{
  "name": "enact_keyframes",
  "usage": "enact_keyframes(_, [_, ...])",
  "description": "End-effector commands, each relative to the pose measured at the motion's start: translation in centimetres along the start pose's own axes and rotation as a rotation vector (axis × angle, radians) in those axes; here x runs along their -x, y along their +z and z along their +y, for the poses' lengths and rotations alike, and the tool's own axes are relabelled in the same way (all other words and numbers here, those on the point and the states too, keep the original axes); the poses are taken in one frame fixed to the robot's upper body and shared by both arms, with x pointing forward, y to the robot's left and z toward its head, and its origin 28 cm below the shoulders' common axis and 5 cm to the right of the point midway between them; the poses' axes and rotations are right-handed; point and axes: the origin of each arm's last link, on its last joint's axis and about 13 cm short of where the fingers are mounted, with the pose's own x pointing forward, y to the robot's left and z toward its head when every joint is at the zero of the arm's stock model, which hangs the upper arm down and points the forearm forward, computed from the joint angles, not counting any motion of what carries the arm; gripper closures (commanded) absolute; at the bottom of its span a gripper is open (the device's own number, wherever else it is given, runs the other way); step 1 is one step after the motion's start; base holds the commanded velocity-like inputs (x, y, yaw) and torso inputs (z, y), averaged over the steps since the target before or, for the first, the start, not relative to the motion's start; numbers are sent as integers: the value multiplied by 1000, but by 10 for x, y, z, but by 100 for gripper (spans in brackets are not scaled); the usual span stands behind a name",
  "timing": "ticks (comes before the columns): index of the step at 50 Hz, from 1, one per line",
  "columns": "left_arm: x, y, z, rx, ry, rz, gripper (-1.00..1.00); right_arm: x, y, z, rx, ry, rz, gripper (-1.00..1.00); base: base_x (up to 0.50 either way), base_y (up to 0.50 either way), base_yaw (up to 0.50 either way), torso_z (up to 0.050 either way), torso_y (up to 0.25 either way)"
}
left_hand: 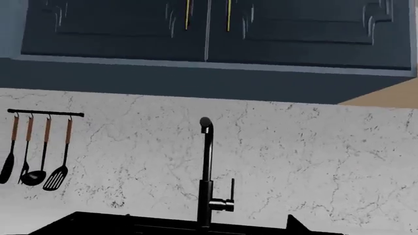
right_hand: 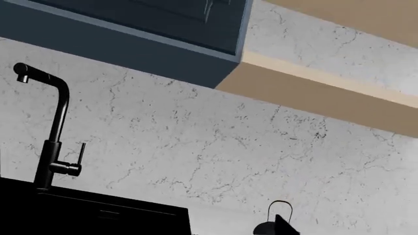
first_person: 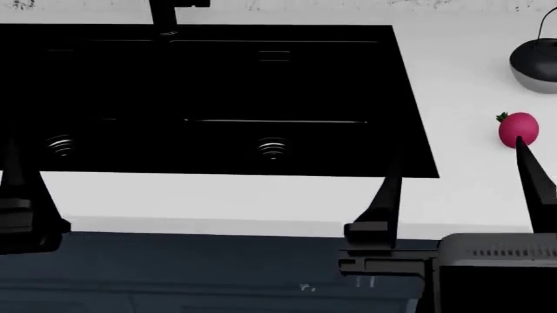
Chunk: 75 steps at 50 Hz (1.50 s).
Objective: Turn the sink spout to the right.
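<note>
Black sink spout shows whole only from wrists; right gripper open, left gripper's state unclear

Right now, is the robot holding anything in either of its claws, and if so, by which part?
Nothing is held. Both the left gripper and the right gripper hang open over the counter edge, short of the slim matte-black sink spout.

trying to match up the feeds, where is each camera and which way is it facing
Head view: on the head, looking down over the sink and counter; both grippers' fingers show, open.
Left wrist view: near the left gripper, facing the wall, spout and hung utensils; no robot part clearly shows.
Right wrist view: near the right gripper, facing the wall and spout at an angle; none either.
Shared: both wrist views show the spout; the head view only its base.
</note>
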Motion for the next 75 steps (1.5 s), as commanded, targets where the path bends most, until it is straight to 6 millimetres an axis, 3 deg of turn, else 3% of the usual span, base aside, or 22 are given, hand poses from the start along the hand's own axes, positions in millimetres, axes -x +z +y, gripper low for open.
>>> enact_keyframes(1, [-9,18,4,-34,27,-57,-100,-11,19,-9,30,-23,-49,-100,0,0,0,0,0])
enact_keyframes(9, [-9,25,3,-27,14,-68,-100,-12,22,-12,49,-29,-54,-100,0,0,0,0,0])
enact_keyframes(31, [-10,29,9,-36,28,-73,-100,-42,43,-16,56,-46,-120,-100,0,0,0,0,0])
enact_keyframes(61, [-12,31,12,-15,37,-75,-100,-36,37,-12,3,-11,-113,-100,0,0,0,0,0])
enact_keyframes(75, [-11,30,11,-13,29,-72,-100,-34,34,-12,13,-18,-115,-100,124,407,0,0,0])
